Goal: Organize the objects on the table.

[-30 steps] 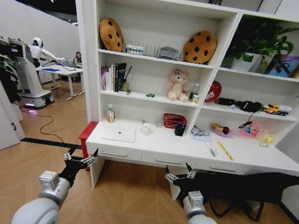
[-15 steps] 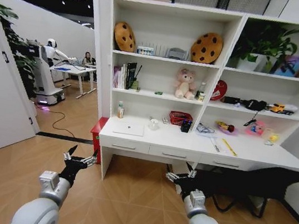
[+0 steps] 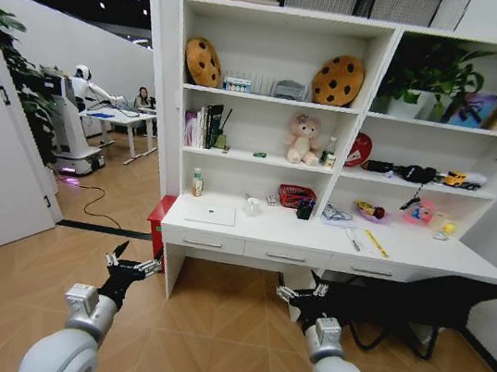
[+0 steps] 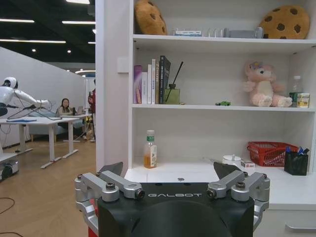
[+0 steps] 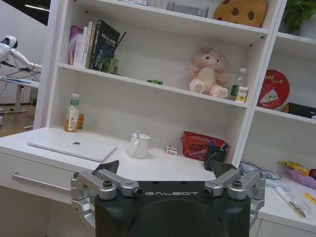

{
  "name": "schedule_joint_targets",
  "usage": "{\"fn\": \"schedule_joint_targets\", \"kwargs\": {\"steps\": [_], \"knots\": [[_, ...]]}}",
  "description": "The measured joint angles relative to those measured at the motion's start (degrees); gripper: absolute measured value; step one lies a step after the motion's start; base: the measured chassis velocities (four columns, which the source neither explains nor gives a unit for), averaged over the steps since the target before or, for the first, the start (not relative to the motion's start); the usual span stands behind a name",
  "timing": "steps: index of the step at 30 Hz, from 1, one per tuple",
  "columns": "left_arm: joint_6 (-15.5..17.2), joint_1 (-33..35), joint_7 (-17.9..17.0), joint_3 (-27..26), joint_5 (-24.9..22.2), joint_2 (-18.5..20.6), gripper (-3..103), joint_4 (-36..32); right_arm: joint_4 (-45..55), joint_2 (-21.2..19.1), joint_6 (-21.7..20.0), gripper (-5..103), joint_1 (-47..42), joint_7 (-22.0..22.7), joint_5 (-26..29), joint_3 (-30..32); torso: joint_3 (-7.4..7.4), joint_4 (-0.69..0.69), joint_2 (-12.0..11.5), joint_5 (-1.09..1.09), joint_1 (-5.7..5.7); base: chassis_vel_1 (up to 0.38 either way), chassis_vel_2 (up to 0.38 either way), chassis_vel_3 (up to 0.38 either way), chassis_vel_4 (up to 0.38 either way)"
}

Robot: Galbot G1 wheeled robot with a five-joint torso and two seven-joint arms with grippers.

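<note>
White worktop [image 3: 315,243] and shelving [image 3: 270,105]; silver laptop [image 5: 71,145]; red basket [image 5: 201,145]; pink teddy bear [image 5: 209,73]; brown, dark-spotted cookie cushions [image 3: 337,80]; a tiny toy car [image 5: 155,82], seemingly green.

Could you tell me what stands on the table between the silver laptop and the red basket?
A white mug and a small box, by the right wrist view.

The desk [image 3: 425,259] top looks smooth, matt white. The laptop [image 5: 72,145] has a satin silver lid. The basket [image 5: 198,145] is red plastic mesh.
</note>
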Motion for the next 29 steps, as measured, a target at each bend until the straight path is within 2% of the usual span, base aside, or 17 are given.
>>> {"fn": "schedule_joint_targets", "kwargs": {"steps": [29], "knots": [[0.0, 0.0, 0.0, -0.01, 0.0, 0.0, 100, 0.0, 0.03, 0.0, -0.02, 100, 0.02, 0.03, -0.04, 0.03, 0.0, 0.0, 0.0, 0.0, 0.0, 0.0, 0.0, 0.0, 0.0]]}}
